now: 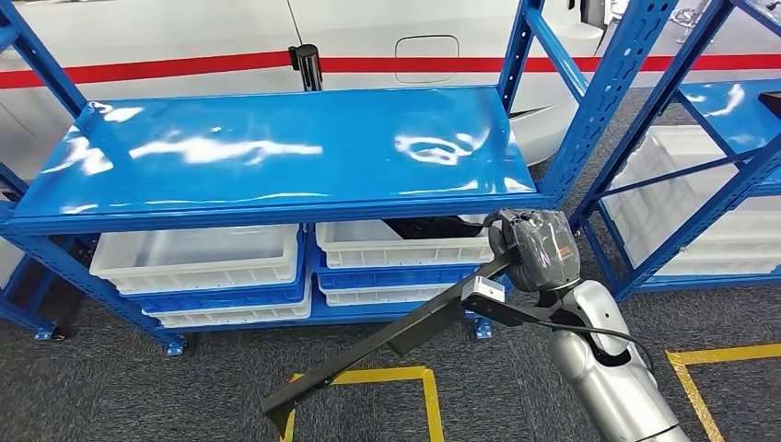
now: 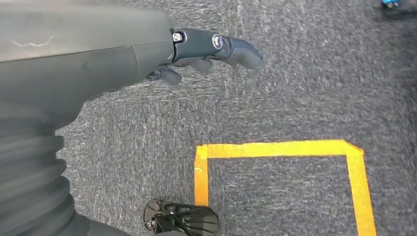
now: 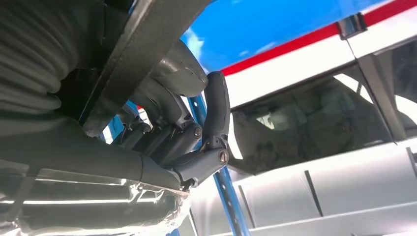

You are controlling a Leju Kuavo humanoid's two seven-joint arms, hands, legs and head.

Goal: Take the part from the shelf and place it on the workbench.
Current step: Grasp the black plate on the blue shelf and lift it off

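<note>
The part point(image 1: 387, 336) is a long, flat black bar. My right hand point(image 1: 539, 249) grips its upper end just in front of the blue shelf's point(image 1: 276, 147) lower level. The bar slants down and to the left, and its free end hangs above the carpet. In the right wrist view the dark fingers point(image 3: 196, 147) curl around the bar point(image 3: 142, 44). Another dark part point(image 1: 428, 226) lies in the white bin point(image 1: 396, 249) behind the hand. My left hand point(image 2: 196, 49) hangs over the carpet with its fingers loosely extended, holding nothing.
The shelf's top board is bare and glossy. White bins point(image 1: 198, 258) fill its lower level. A second blue rack point(image 1: 700, 184) with more white bins stands to the right. Yellow tape point(image 1: 387, 376) marks squares on the grey carpet. A white car body is behind the shelf.
</note>
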